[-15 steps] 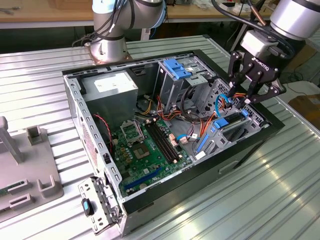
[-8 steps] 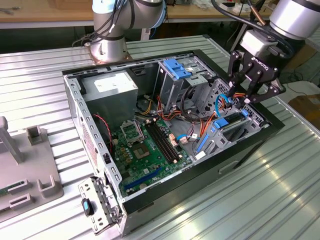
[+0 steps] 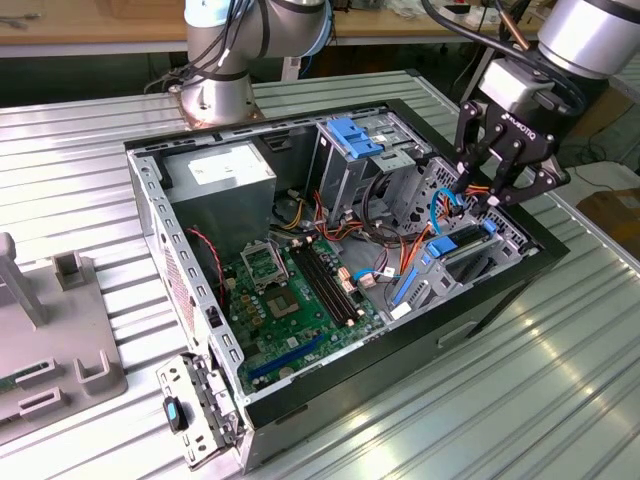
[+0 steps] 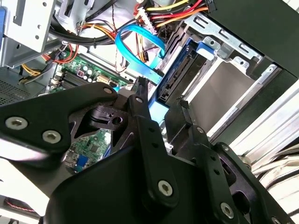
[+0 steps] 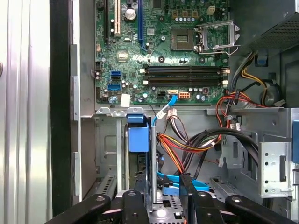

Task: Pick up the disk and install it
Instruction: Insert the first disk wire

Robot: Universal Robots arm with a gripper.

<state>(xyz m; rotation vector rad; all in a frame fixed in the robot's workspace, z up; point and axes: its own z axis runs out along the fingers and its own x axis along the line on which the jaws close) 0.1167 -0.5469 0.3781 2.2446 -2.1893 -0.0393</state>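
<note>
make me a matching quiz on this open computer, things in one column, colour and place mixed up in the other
Things:
1. disk
2. power supply
3. circuit board
4. gripper

Colour and place:
a. green, lying flat in the case
b. black, just above the disk
c. blue-framed, standing in the drive bay
d. grey box, in the corner by the arm's base

Pairs: 1-c, 2-d, 3-a, 4-b
</note>
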